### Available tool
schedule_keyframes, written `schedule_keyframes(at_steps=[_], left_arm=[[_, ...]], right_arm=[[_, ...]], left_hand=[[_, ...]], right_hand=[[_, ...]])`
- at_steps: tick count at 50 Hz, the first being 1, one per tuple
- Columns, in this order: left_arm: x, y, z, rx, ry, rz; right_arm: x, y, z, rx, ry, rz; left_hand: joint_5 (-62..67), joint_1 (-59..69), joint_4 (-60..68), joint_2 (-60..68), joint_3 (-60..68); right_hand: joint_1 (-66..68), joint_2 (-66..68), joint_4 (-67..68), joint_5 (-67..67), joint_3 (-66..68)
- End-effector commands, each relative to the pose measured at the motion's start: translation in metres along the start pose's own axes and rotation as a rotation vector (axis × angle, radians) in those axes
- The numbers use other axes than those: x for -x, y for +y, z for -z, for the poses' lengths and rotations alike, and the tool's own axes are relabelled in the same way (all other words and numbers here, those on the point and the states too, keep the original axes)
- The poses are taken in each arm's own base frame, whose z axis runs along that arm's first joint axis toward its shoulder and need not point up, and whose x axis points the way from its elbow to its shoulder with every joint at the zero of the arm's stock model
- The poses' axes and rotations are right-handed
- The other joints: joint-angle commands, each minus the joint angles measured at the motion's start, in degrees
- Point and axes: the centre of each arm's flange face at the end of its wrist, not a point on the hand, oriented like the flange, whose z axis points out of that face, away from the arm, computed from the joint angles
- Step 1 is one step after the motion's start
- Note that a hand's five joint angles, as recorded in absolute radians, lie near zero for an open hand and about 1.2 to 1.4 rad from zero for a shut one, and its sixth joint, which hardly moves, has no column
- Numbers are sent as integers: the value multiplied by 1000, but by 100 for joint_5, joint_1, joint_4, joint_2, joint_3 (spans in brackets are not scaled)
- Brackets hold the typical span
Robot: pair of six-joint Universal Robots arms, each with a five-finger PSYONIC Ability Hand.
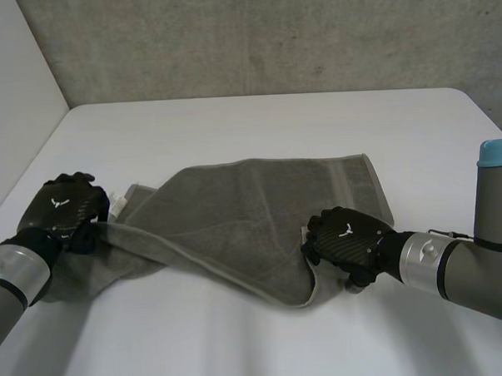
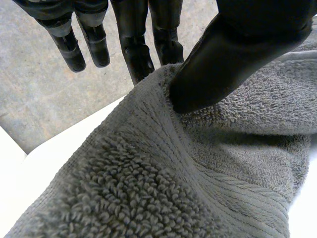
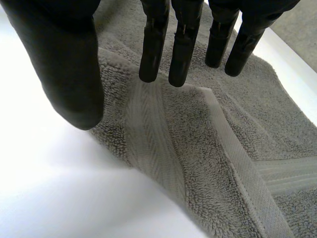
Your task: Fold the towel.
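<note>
1. Towel (image 1: 252, 205) — laid rumpled across table (image 1: 257, 125); its left end is pinched between thumb and fingers of left hand (image 1: 64, 209).
2. Right hand (image 1: 346, 238) — fingers straight over near right corner, nothing gripped.
3. That corner should be pinched first, then both ends lifted level.
4. Long axis is run left–right, slightly skewed.

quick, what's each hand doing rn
left hand: shut on the towel, pinching its edge
right hand: open, fingers straight over the towel
</note>
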Motion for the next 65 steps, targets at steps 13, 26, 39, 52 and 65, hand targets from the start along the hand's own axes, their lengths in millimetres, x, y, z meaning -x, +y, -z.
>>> schedule_keyframes(at_steps=[13, 26, 39, 52, 65], left_arm=[[-2, 3, 0, 11, 5, 4], [-2, 4, 1, 13, 5, 6], [-1, 4, 1, 14, 2, 4], [-2, 5, 1, 19, 6, 7], [-2, 5, 1, 18, 2, 6]], right_arm=[[8, -9, -8, -97, 10, 83], [17, -6, -9, -88, -12, 133], [11, 13, -22, -32, -13, 258], [0, 5, 0, -23, 13, 229], [-3, 11, 6, -5, 1, 198]], left_hand=[[351, 520, -376, 341, -331], [351, 520, -376, 341, -331], [351, 520, -376, 341, -331], [351, 520, -376, 341, -331], [351, 520, -376, 341, -331]], right_hand=[[-2022, -2099, -435, -1993, -302], [-1551, -1628, -435, -1522, -302], [-693, -770, -435, -664, -302], [2990, 2914, -435, 3020, -302], [1753, 1676, -435, 1782, -302]])
